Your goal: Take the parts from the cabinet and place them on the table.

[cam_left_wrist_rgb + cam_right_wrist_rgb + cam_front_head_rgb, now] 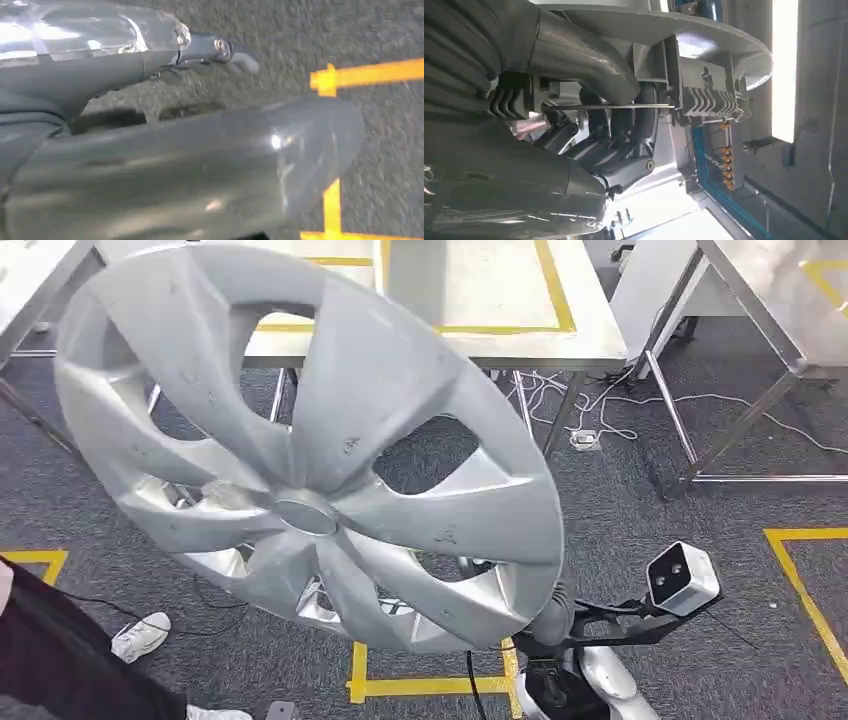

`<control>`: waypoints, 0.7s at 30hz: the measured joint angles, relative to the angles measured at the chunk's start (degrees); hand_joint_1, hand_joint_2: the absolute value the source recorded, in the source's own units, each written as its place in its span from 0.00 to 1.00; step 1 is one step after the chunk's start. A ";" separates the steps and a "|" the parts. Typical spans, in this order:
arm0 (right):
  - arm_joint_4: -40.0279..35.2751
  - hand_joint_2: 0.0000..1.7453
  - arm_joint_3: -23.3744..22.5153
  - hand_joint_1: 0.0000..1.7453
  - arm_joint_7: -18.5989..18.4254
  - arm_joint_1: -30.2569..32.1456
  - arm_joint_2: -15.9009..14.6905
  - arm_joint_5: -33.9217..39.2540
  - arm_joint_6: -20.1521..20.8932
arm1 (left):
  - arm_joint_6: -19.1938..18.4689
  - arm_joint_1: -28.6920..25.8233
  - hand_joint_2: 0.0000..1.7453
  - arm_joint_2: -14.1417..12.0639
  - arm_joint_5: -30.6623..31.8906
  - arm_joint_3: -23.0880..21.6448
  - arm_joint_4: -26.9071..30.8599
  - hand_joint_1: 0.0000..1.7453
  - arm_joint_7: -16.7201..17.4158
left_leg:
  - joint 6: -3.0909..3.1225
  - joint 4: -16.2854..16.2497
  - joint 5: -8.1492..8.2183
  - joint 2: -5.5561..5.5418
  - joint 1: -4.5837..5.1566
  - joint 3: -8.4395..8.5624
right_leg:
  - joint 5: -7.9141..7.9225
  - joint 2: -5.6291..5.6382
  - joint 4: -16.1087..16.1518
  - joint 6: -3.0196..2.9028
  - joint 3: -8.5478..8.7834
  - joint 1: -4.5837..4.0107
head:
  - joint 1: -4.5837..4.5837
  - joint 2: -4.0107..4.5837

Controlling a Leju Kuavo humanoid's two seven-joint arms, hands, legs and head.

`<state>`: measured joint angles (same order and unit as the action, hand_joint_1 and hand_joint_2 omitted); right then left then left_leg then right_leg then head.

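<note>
Right hand (619, 145): clenched on the wheel cover (300, 440). In the right wrist view the dark fingers (624, 125) curl through an opening and hook behind the cover's rim, with the thick thumb (589, 60) pressed over the inner face.

Left hand (220, 50): hangs over the grey carpet (300, 30) beside a yellow floor tape line (370, 72). It holds nothing that can be seen; whether its fingers are spread or curled cannot be told from this blurred view.

Wheel cover, from the right hand: it rises up and away from the grip, which sits at its lower edge. Its broad face is tilted towards the head camera, and the far rim leans off towards the robot's left. It is carried in the air, touching no surface.

Steel table (480, 300), from the right hand: ahead and beyond the cover, well apart from it, partly hidden behind the cover's upper rim.

Nearer arm: the right arm bears the cover alone; the left is low at the robot's side, away from the cover.

Deciding relation: the cover stands near upright off the hand while the tabletop lies flat ahead, so the move probably calls for an approach and then tipping the disc flat.

Risk: a one-sided grip on a wide disc may let it swing or catch the table edge.

Bystander: a person's dark trouser leg (60, 660) and white shoe (140, 635) are to the robot's left on the floor.
</note>
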<state>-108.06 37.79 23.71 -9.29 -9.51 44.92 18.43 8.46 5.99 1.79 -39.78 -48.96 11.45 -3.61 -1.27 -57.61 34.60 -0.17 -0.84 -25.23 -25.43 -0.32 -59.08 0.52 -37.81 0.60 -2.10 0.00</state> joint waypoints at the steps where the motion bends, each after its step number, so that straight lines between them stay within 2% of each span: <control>1: -0.04 1.00 0.02 1.00 0.00 0.03 0.13 0.00 -0.02 | -0.02 0.16 0.00 0.00 0.02 0.00 0.02 0.00 0.00 | -0.38 -1.71 -0.51 -0.09 0.04 -0.23 | -0.34 0.09 0.49 -0.46 1.54 0.37 | 0.19 0.00; 2: -0.04 1.00 -0.02 1.00 0.02 -0.02 0.13 0.00 0.00 | -0.04 0.26 0.00 0.02 0.02 0.00 0.02 0.00 -0.02 | -0.70 -5.48 -2.22 -0.07 -0.07 -2.09 | -0.97 -0.01 1.12 -0.67 2.77 0.45 | 0.39 0.00; 3: -0.02 1.00 -0.02 1.00 0.04 -0.12 0.15 0.04 0.00 | -0.04 0.38 0.00 0.02 0.02 0.00 0.02 0.00 -0.04 | -0.96 -10.28 -3.06 -0.01 -0.15 -5.18 | -1.52 -0.14 1.61 -0.90 3.96 0.46 | 1.09 0.00; 4: -0.02 1.00 -0.04 1.00 0.11 -0.12 0.15 0.07 0.00 | -0.04 0.35 0.00 0.00 0.02 0.00 0.02 0.00 -0.04 | -1.10 -14.10 -2.33 0.00 -0.21 -8.34 | -2.13 -0.14 1.92 -1.01 4.97 0.50 | 1.24 0.00; 5: 0.00 1.00 -0.09 1.00 0.11 -0.10 0.13 0.07 -0.02 | -0.04 0.14 0.00 -0.02 0.02 0.00 -0.02 0.00 -0.02 | -1.17 -16.65 0.02 0.02 -0.20 -11.24 | -2.91 -0.11 2.18 -1.03 6.08 0.52 | 1.42 0.00; 6: 0.00 1.00 -0.09 1.00 0.09 -0.03 0.13 0.04 -0.02 | -0.04 -0.09 0.00 -0.04 0.00 0.00 -0.04 0.00 0.00 | -1.16 -17.53 3.22 0.08 -0.20 -13.43 | -3.79 0.04 2.43 -1.04 7.38 0.54 | 1.81 0.00; 7: 0.02 1.00 -0.06 1.00 0.09 0.09 0.13 0.02 -0.02 | -0.04 -0.21 0.00 -0.09 0.00 0.00 -0.04 0.00 0.00 | -1.15 -17.21 5.71 0.14 -0.20 -14.98 | -4.65 0.19 2.59 -0.95 8.70 0.56 | 2.14 0.00; 8: 0.02 1.00 -0.06 1.00 0.09 0.15 0.13 0.02 -0.02 | -0.04 -0.24 0.00 -0.09 0.00 0.00 -0.07 0.00 0.00 | -1.09 -15.79 6.99 0.19 -0.19 -16.03 | -5.68 0.26 2.77 -0.82 10.24 0.61 | 2.36 0.00; 9: 0.02 1.00 -0.06 1.00 0.09 0.14 0.15 0.02 -0.02 | -0.04 -0.26 0.00 -0.11 0.00 0.00 -0.07 0.00 0.00 | -0.93 -13.24 6.30 0.32 -0.19 -16.48 | -6.73 0.29 2.95 -0.63 11.81 0.67 | 2.55 0.00; 10: 0.02 1.00 -0.06 1.00 0.09 0.13 0.15 0.04 -0.02 | -0.04 -0.38 0.00 -0.13 0.00 0.00 -0.07 0.00 0.00 | -0.77 -9.45 2.40 0.63 -0.19 -16.57 | -8.02 0.30 3.07 -0.37 13.62 0.79 | 2.77 0.00; 11: 0.02 1.00 -0.06 1.00 0.09 0.19 0.20 0.04 -0.02 | -0.04 -0.69 0.00 -0.17 0.00 0.00 -0.09 0.00 0.00 | -0.56 -5.56 -5.13 1.24 -0.18 -16.68 | -9.21 0.28 3.29 0.03 14.31 0.80 | 3.04 0.00; 12: 0.18 1.00 -0.04 1.00 0.09 0.15 0.13 0.07 0.00 | -0.04 -0.87 0.00 -0.20 0.00 0.00 -0.09 0.00 0.00 | -0.17 -3.13 -13.96 1.71 -0.08 -17.20 | -10.40 0.42 2.82 0.44 16.23 0.60 | 3.67 0.00; 13: 0.31 1.00 0.00 1.00 0.11 0.35 0.11 0.02 0.06 | -0.06 -0.90 0.00 -0.24 0.00 -0.02 -0.11 0.00 0.13 | 0.47 -3.73 -11.01 1.66 0.16 -16.75 | -10.90 0.75 3.66 0.79 16.38 0.50 | 3.92 0.00; 14: 0.33 1.00 0.07 1.00 0.00 0.19 0.11 0.02 -0.04 | -0.07 -1.07 0.00 -0.22 0.00 -0.02 -0.11 0.00 -0.02 | 0.93 -3.78 -11.32 1.48 0.35 -16.21 | -11.55 0.47 4.41 1.27 17.24 0.48 | 3.59 0.00; 15: 0.29 1.00 0.13 1.00 0.02 0.12 0.22 -0.07 0.00 | -0.07 -1.00 0.00 -0.26 -0.04 -0.02 -0.13 0.00 0.02 | 1.37 -3.69 -10.23 1.32 0.26 -15.75 | -10.79 0.47 3.88 1.57 17.72 0.67 | 3.54 0.00; 16: 0.33 1.00 0.22 1.00 0.02 -0.05 0.17 0.00 -0.02 | -0.04 -0.81 0.00 -0.24 0.00 -0.02 -0.11 0.00 0.00 | 1.86 -3.75 -9.88 1.03 0.14 -14.77 | -9.15 0.55 1.00 1.79 16.17 0.65 | 3.54 0.00; 17: 0.26 1.00 0.24 1.00 0.02 -0.24 0.15 0.07 -0.02 | -0.04 -0.74 0.00 -0.28 -0.02 -0.02 -0.09 0.00 -0.02 | 2.20 -3.22 -9.14 0.96 0.08 -13.94 | -6.78 0.50 -4.27 1.95 13.46 0.77 | 2.86 0.00; 18: 0.24 1.00 0.26 1.00 0.04 -0.45 0.13 0.02 -0.02 | -0.04 -0.69 0.00 -0.28 0.02 -0.02 -0.09 0.00 -0.02 | 2.46 -2.98 -8.38 0.98 0.07 -12.83 | -5.16 0.50 -9.47 2.06 10.11 0.74 | 2.47 0.00; 19: 0.31 1.00 0.31 1.00 0.04 -0.50 0.13 0.04 -0.02 | -0.04 -0.67 0.00 -0.28 0.02 -0.02 -0.09 0.00 -0.02 | 2.72 -2.62 -7.58 0.98 0.14 -11.57 | -5.77 0.49 -13.24 2.14 6.95 0.63 | 2.03 0.00; 20: 0.35 1.00 0.31 1.00 0.04 -0.43 0.11 0.04 -0.04 | -0.04 -0.73 0.00 -0.28 0.02 -0.02 -0.11 0.00 0.00 | 2.86 -2.18 -6.68 0.97 0.25 -10.10 | -8.42 0.48 -15.54 2.14 4.22 0.48 | 1.68 0.00; 21: 0.35 1.00 0.35 1.00 0.04 -0.41 0.07 0.04 -0.04 | -0.04 -0.80 0.00 -0.28 0.02 -0.02 -0.11 0.00 0.02 | 3.01 -1.80 -5.70 0.92 0.41 -8.40 | -12.42 0.48 -16.23 1.97 2.05 0.29 | 1.48 0.00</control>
<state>-107.71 38.14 23.76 -9.70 -9.44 44.96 18.38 8.42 5.20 1.51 -39.76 -48.98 11.34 -3.59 1.74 -59.41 28.90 0.75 -0.43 -33.63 -37.85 0.16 -75.31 2.50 -35.77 0.89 -0.61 0.00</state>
